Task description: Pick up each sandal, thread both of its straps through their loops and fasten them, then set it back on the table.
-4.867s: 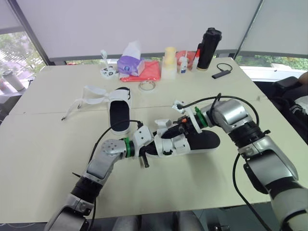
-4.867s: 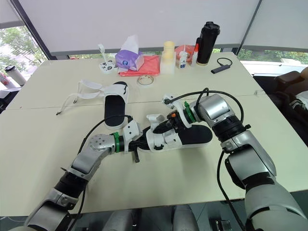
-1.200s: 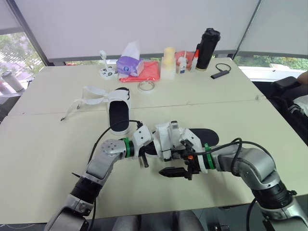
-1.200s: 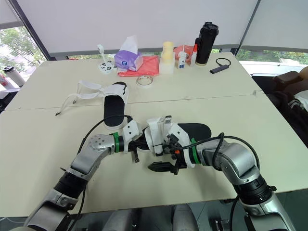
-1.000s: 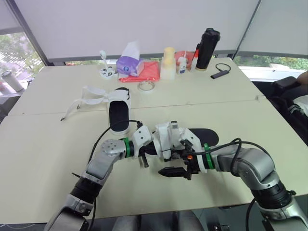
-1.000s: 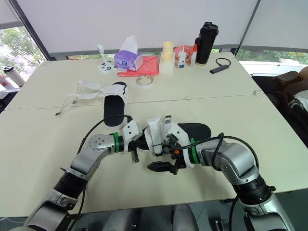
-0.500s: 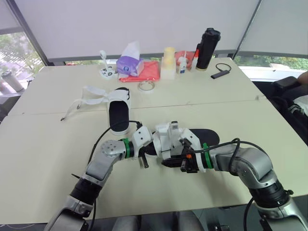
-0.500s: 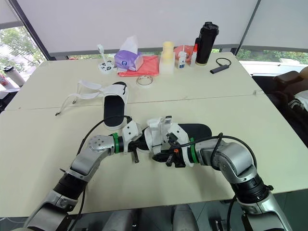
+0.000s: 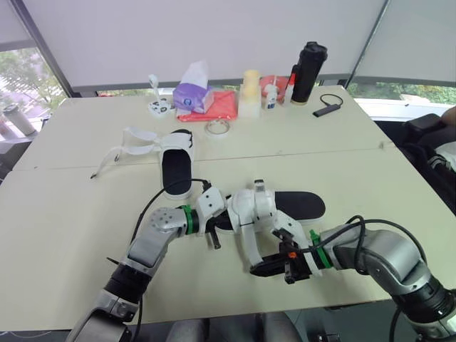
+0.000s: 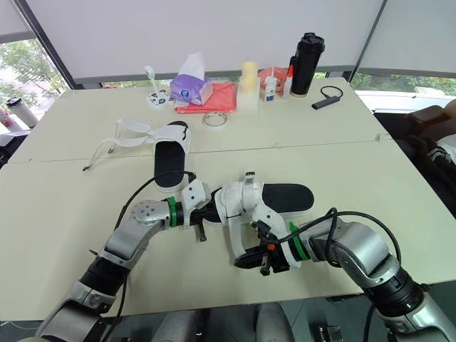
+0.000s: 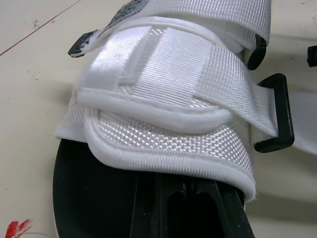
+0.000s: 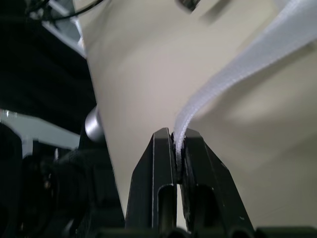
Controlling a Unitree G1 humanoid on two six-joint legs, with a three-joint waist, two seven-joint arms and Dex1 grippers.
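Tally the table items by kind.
Sandals: 2
Bottles: 2
Tissue box: 1
Red cloth: 1
Tape roll: 1
Pale yellow container: 1
Black cabled device: 1
Small white gadget: 1
Unclear red item: 1
Total: 11

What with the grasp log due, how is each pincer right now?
Left pincer: closed on the sandal, toe end.
Right pincer: closed on the strap.
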